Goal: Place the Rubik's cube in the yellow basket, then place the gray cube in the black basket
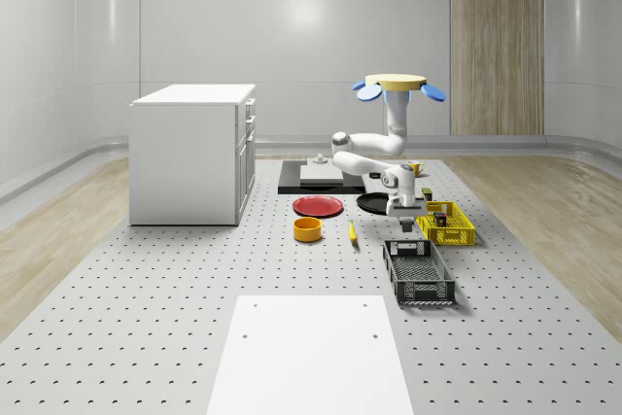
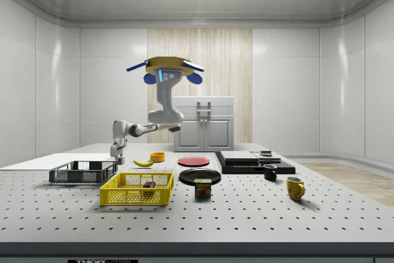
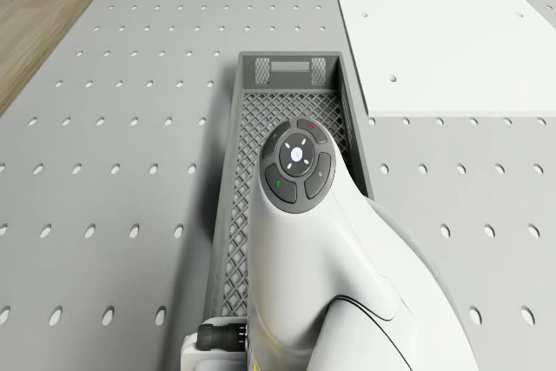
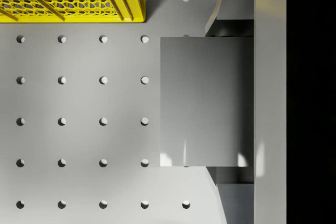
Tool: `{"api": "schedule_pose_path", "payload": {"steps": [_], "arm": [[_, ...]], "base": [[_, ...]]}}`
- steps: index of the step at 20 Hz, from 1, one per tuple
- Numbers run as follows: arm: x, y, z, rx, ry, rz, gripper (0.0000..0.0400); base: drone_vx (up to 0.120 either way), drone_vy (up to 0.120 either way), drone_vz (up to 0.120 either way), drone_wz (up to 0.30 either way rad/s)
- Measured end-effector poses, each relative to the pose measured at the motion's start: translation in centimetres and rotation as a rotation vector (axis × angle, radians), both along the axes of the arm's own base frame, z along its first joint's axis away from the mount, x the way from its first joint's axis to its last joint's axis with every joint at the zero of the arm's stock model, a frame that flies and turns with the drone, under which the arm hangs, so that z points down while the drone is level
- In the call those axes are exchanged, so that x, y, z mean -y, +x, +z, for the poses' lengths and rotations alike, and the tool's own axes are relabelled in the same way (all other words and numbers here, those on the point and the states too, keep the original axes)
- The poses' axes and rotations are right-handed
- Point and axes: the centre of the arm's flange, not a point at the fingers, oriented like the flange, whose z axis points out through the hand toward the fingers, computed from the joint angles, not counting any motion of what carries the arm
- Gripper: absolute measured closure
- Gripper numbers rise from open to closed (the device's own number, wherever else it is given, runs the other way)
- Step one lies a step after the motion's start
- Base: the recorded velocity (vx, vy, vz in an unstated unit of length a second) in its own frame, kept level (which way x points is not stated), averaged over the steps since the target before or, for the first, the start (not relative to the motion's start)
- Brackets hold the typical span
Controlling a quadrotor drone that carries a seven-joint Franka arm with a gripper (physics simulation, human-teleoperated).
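The Rubik's cube [image 2: 148, 184] already lies inside the yellow basket [image 2: 136, 189], so the first half of the task looks done; what remains is the gray cube [image 4: 206, 101]. In the wrist view that cube sits clamped between the two fingers [image 4: 231, 3] of the end effector [image 1: 404, 218], so the end effector is closed on it, held above the perforated surface [image 1: 194, 289] just beside a corner of the yellow basket. The drone [image 2: 165, 69] hovers over the surface behind the baskets, its arm reaching down toward the black basket [image 1: 419, 272], which the drone view shows directly beneath the wrist. By my judgement the cube must be carried a little further over the black basket and released. As for writing, the small can [image 2: 202, 188] near the black plate [image 2: 199, 175] carries a label too small to read for certain
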Motion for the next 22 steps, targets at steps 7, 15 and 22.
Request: {"api": "schedule_pose_path", "payload": {"steps": [7,15,22], "arm": [[0.0,0.0,0.0,0.0,0.0,0.0,0.0149],[0.0,0.0,0.0,0.0,0.0,0.0,0.0149],[0.0,0.0,0.0,0.0,0.0,0.0,0.0149]], "base": [[0.12,0.0,0.0,0.0],[0.12,0.0,0.0,0.0],[0.12,0.0,0.0,0.0]]}}
